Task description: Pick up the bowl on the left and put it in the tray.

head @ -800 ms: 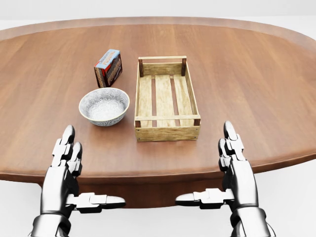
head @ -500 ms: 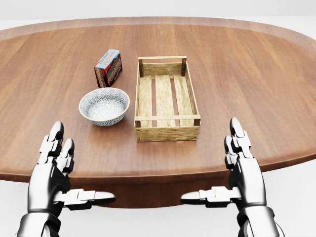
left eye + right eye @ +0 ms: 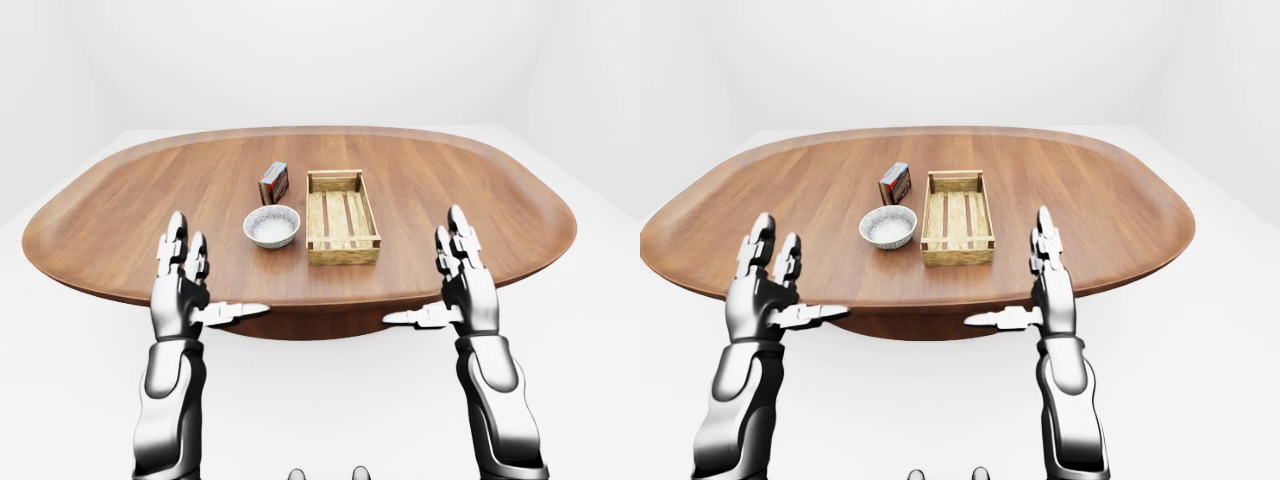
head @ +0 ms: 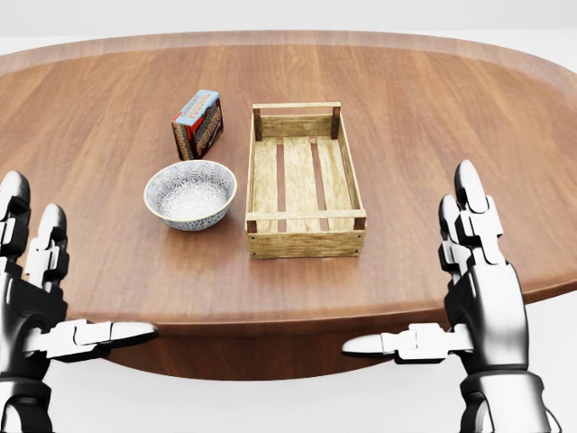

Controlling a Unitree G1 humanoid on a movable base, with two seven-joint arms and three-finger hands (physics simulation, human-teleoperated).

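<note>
Low in the head view, the fingers (image 4: 51, 236) of both hands stand spread, holding nothing: left hand (image 4: 27, 311) at the left edge, right hand (image 4: 487, 302) toward the right. Well apart from them, the bowl (image 4: 190, 194) sits on the table (image 4: 451, 135) just left of the tray (image 4: 306, 242), a small box (image 4: 197, 124) above it.

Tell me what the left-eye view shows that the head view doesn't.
Only the left-eye view: the whole oval table with white floor and walls around it, plus the left forearm and right forearm.
Only the head view: close detail, namely the pattern inside the bowl, the slats of the empty tray and the print on the small box.
Both: bowl left of the tray, box above the bowl, and the left hand and right hand open by the table's bottom edge, touching nothing.
</note>
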